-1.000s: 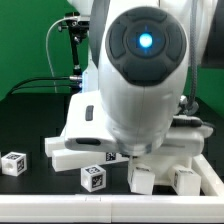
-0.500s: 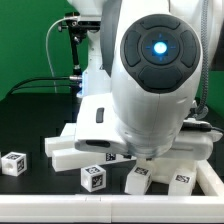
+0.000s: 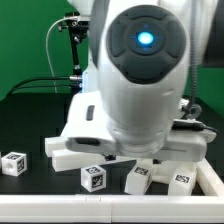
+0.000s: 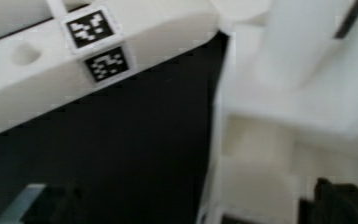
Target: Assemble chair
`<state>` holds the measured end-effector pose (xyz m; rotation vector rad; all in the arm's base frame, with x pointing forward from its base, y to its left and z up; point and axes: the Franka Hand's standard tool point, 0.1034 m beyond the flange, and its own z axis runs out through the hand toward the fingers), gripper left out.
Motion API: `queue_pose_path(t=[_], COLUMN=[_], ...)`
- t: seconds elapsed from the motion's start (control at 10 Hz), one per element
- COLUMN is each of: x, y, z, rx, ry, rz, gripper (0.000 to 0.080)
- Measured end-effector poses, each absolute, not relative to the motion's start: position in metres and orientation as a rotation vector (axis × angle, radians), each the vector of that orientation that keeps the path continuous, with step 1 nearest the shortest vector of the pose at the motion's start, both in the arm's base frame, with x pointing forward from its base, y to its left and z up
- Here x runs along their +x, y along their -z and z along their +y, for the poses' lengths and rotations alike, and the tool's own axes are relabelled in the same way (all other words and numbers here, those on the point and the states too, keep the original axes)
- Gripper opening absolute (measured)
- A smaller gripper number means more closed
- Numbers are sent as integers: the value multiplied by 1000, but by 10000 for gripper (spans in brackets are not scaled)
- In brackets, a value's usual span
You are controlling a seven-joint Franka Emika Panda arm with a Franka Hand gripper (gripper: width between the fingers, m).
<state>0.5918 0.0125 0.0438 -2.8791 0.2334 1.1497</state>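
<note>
Robot arm point(image 3: 140, 80): filling the middle of the exterior view, blue light on its round joint, hiding much of the work beneath.
Table point(image 3: 30, 125): black, with a green backdrop behind.
Chair point(image 3: 92, 118): not yet one piece; biggest white block under the arm, toward the exterior view's right, with the rest loose around and under the arm.
Long bar point(image 3: 72, 150): flat on the table, just left of that block.
Cubes: lone cube point(image 3: 12, 163) well apart at the exterior view's far left; front cube point(image 3: 93, 177) near the table edge; third cube point(image 3: 140, 180) and fourth cube point(image 3: 182, 181) side by side under the arm.
Gripper point(image 4: 185, 205): spread wide in the wrist view, dark fingers point(image 4: 25, 203) far apart, nothing pinched; white panel point(image 4: 282, 125) below, nearer one finger; blurred.
Step in hand: probably the open-handed stage of a pick or a place over that panel; which of the two, impossible to tell.
Next move: depends on which, either centring the fingers squarely over a graspable edge before closing or lifting them clear of the panel; risk of nudging the tagged beam point(image 4: 51, 85) just beside.
Writing: no brand or words legible; only black-and-white square tags, two on the beam and one on some of the visible cube faces.
</note>
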Motion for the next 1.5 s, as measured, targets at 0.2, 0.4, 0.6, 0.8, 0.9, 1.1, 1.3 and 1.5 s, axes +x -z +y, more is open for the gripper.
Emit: queue_pose_path(t=[0.2, 0.4, 0.6, 0.8, 0.9, 1.1, 1.3, 1.5], x=[615, 602, 577, 565, 567, 567, 551, 525], y=[-63, -84, -108, -118, -116, -113, -102, -77], z=[4, -18, -33, -24, -26, -27, -49, -60], rx=[-2960, -2973, -3009, -3058, -3073, -3082, -3048, -2964], ry=[-875, -723, -467, -205, -99, -37, -56, -149], rz=[242, 250, 291, 299, 300, 303, 455, 802], gripper=[646, 649, 649, 649, 649, 649, 649, 649])
